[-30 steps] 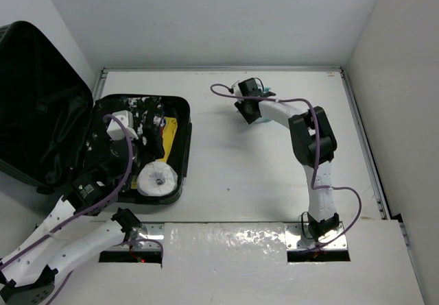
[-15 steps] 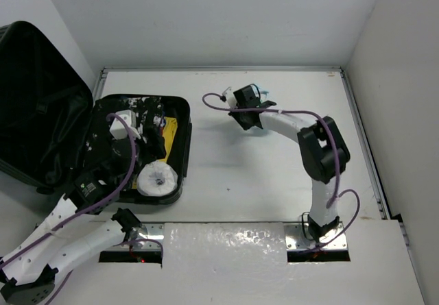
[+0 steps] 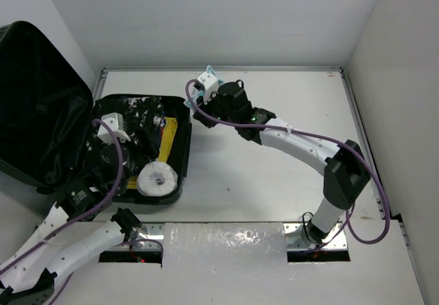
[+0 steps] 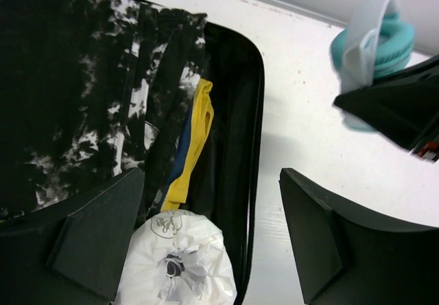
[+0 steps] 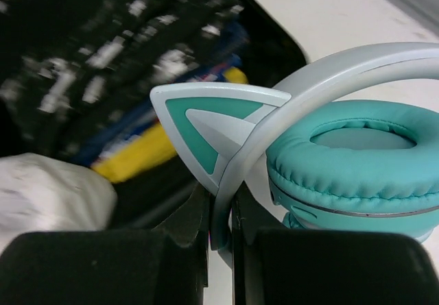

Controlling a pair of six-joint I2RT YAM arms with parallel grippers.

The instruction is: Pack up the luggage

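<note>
A: Status?
B: Near: left claw (image 4: 212, 240) open over luggage (image 3: 41, 106), lid up, surface's (image 3: 240, 181) left side. Inside: white bundle (image 3: 156, 177), patterned garment (image 3: 140, 110), yellow item (image 3: 167, 137).
A: Remaining?
B: Farther: right claw (image 5: 221, 216) clamps teal headphones (image 5: 357, 161) beside far corner; prob. next in.

Surface: a white table (image 3: 274, 175), flat and matt, with white walls rising at its far side and on its right.
Edging: a thin metal strip (image 3: 219, 69) runs along the far edge, and a similar one goes down the right edge.
Left part: the luggage (image 3: 185, 154) lies open with its lower shell flat on the tabletop, close to the left edge (the raised lid leans out beyond that edge).
Middle: a tiny dark speck (image 3: 230, 190) sits on the white surface.
Near edge: a glossy white sheet (image 3: 226, 243) lies between the left arm base (image 3: 127, 221) and the right arm base (image 3: 317, 228), each on a metal plate.
</note>
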